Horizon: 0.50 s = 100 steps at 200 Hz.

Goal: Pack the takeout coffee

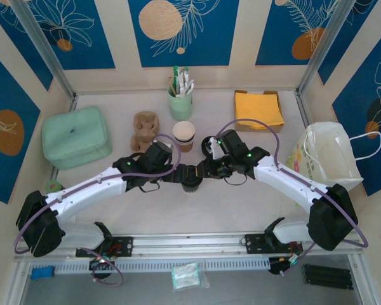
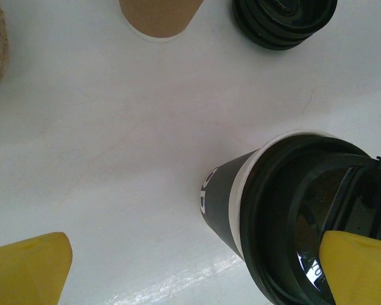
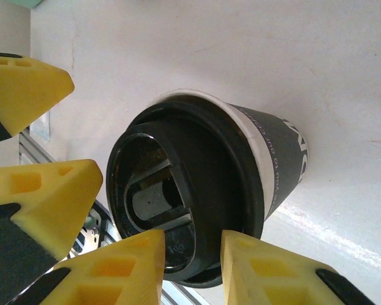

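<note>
The takeout coffee (image 1: 192,185) is a dark paper cup with a white rim and a black lid, upright mid-table between both grippers. In the right wrist view the takeout coffee (image 3: 197,190) stands just beyond my right gripper (image 3: 193,267). Its yellow fingers (image 3: 114,270) stand a narrow gap apart over the lid's near edge, gripping nothing. My left gripper (image 2: 190,273) is wide open. One of its fingertips (image 2: 359,267) hangs over the lid of the takeout coffee (image 2: 292,216), the other far to the left. From above, the left gripper (image 1: 178,175) and right gripper (image 1: 204,171) meet at the cup.
A lidless brown cup (image 1: 183,135) and a stack of black lids (image 1: 209,145) stand just behind. Further back are a cardboard cup carrier (image 1: 146,130), a green holder of packets (image 1: 181,98) and yellow napkins (image 1: 259,108). A green box (image 1: 75,135) sits left, a white bag (image 1: 330,155) right.
</note>
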Each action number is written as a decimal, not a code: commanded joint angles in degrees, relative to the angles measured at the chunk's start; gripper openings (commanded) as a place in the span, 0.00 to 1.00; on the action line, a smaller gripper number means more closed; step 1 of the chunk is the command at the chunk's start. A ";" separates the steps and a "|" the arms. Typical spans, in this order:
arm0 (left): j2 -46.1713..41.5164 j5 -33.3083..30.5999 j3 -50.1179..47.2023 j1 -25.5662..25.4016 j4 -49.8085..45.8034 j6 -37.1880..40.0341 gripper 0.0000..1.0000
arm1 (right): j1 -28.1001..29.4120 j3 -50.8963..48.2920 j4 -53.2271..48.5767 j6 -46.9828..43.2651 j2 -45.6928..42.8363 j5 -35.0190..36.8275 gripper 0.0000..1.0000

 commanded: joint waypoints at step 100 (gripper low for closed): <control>0.39 -1.30 -3.64 0.48 0.26 0.13 0.99 | 0.03 -1.59 1.05 -0.54 1.74 -0.43 0.29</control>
